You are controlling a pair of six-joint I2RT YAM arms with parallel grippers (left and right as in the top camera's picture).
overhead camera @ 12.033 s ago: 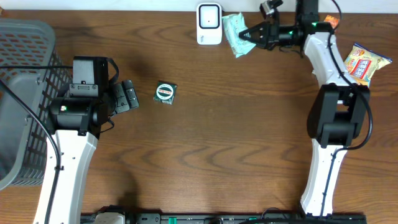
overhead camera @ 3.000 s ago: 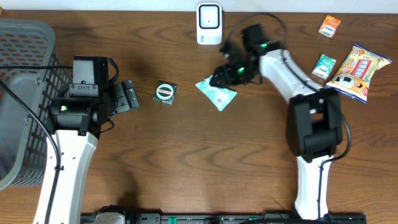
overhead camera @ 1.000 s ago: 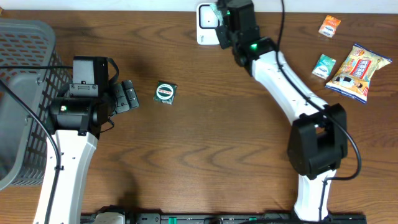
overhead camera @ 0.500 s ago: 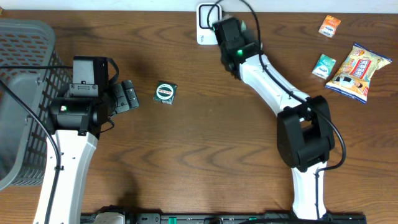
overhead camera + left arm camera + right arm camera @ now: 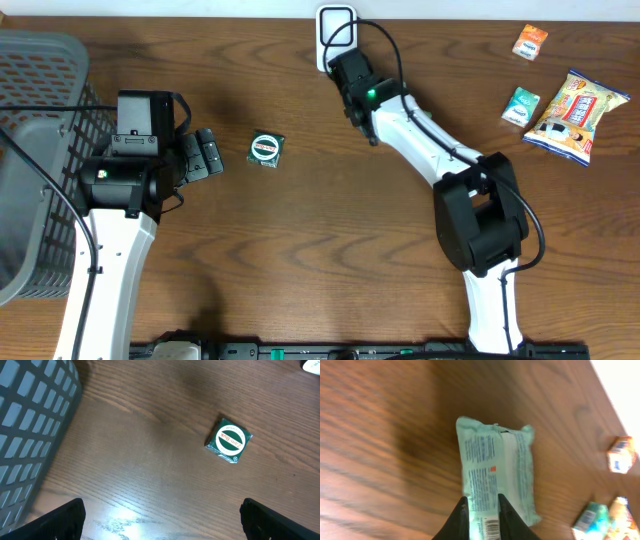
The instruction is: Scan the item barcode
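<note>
One mint packet (image 5: pixel 495 470) pinched at barcode end by right hand (image 5: pixel 482 500); left hand (image 5: pixel 161 507) wide open, near Zam-Buk box (image 5: pixel 229 441).

There are two robot arms, the left arm (image 5: pixel 110 240) and the right arm (image 5: pixel 425 150), one grey basket (image 5: pixel 45 90) and one white scanner (image 5: pixel 325 25). There is one pale green pack (image 5: pixel 495 470), one dark green box (image 5: pixel 266 149) and one big snack bag (image 5: pixel 572 108). There are two little packets, an orange packet (image 5: pixel 531 41) and a teal packet (image 5: pixel 520 105).
</note>
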